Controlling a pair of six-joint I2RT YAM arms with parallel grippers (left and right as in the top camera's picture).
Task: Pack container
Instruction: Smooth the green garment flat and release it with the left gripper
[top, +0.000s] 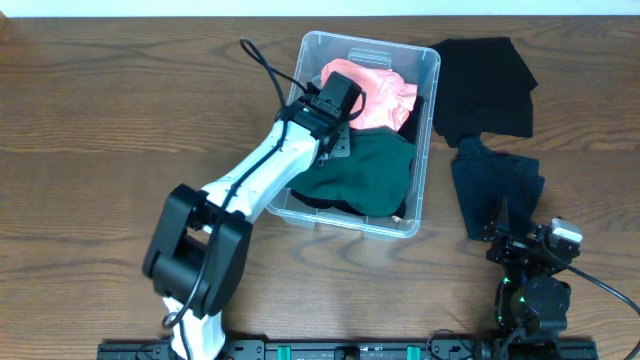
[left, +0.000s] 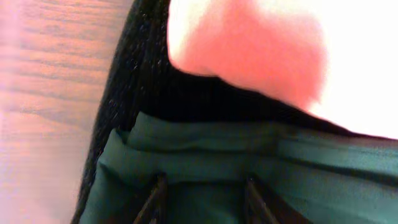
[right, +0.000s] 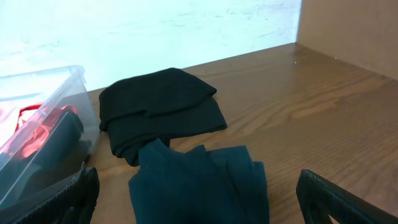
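Observation:
The clear container (top: 431, 62) stands at the table's back middle, holding a pink cloth (top: 385, 95), a green cloth (top: 378, 170) and a black cloth (top: 318, 196). My left gripper (top: 340, 145) reaches down into it. In the left wrist view its jaws (left: 202, 186) close on a fold of the green cloth (left: 280, 168), with the pink cloth (left: 249, 56) just beyond. My right gripper (top: 515, 232) rests wide open at the front right. Nothing is held between its fingers (right: 81, 193), which frame a dark blue cloth (right: 186, 171) on the table.
A black cloth (top: 485, 85) lies on the table right of the container, with the dark blue cloth (top: 495, 185) in front of it. The right wrist view shows the container's corner (right: 56, 93) at left and a wooden side wall (right: 354, 31) at far right.

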